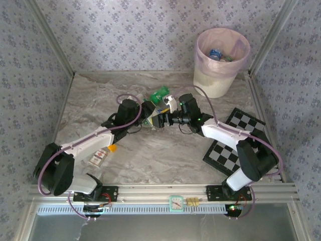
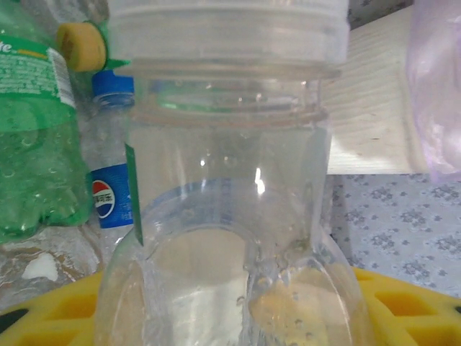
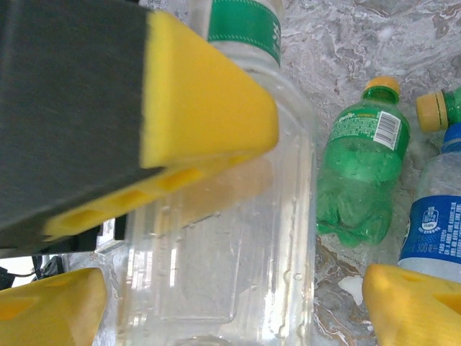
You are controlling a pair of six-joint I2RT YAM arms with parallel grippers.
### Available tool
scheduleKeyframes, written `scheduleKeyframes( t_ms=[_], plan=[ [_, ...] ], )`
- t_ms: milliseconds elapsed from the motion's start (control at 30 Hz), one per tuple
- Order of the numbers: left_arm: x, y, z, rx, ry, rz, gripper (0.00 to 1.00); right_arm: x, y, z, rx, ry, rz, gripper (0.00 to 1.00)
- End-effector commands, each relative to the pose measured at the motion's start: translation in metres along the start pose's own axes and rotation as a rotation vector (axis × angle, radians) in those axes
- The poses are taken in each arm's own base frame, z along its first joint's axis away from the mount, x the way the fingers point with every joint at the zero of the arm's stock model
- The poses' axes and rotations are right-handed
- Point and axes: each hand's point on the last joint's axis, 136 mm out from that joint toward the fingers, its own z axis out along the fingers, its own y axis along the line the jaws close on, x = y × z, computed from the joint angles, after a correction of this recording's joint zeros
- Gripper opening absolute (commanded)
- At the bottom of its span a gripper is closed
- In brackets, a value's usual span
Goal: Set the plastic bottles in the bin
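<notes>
The left gripper [image 1: 149, 118] is clamped on a clear bottle with a green label [image 3: 230, 238], held at mid-table beside green bottles [image 3: 360, 173] and well apart from the bin [image 1: 208, 83]. The right gripper [image 1: 167, 117] stands wide, one finger on either side of the bottle and touching neither side. It looks like empty thin plastic, so I'd judge it light, slick and easily dented. The ringed neck under the cap looks the firmest hold.
</notes>
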Motion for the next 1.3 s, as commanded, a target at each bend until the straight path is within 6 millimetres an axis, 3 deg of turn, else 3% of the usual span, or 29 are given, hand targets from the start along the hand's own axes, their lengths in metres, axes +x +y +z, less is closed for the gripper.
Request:
scheduleKeyframes(
  t_ms=[0, 200, 400, 500, 633, 833, 1067, 1267],
  plan=[
    [-0.006, -0.028, -0.008, 0.119, -0.009, 0.013, 0.44, -0.007, 0.008, 0.003, -0.031, -0.005, -0.018, 0.92],
    [0.0, -0.035, -0.003, 0.171, 0.024, -0.01, 0.44, -0.012, 0.015, 0.003, -0.068, -0.022, -0.014, 0.79],
    [0.003, -0.037, 0.0, 0.191, 0.044, -0.019, 0.47, -0.013, 0.016, 0.002, -0.086, -0.029, -0.001, 0.53],
    [0.004, -0.037, -0.002, 0.191, 0.05, -0.014, 0.62, -0.014, 0.013, -0.001, -0.081, -0.048, 0.011, 0.48],
    [-0.001, -0.032, -0.008, 0.169, 0.038, 0.003, 0.97, -0.016, 0.004, -0.004, -0.054, -0.069, 0.029, 0.48],
    [-0.027, -0.01, -0.024, 0.098, -0.036, -0.007, 1.0, -0.02, -0.016, -0.013, 0.009, -0.075, 0.065, 0.47],
    [-0.053, 0.044, -0.037, -0.125, -0.125, -0.01, 1.0, -0.045, -0.049, -0.058, 0.203, -0.138, 0.056, 0.46],
    [-0.047, 0.074, -0.036, -0.232, -0.106, 0.003, 1.0, -0.098, -0.081, -0.125, 0.482, -0.231, 0.033, 0.47]
  ],
)
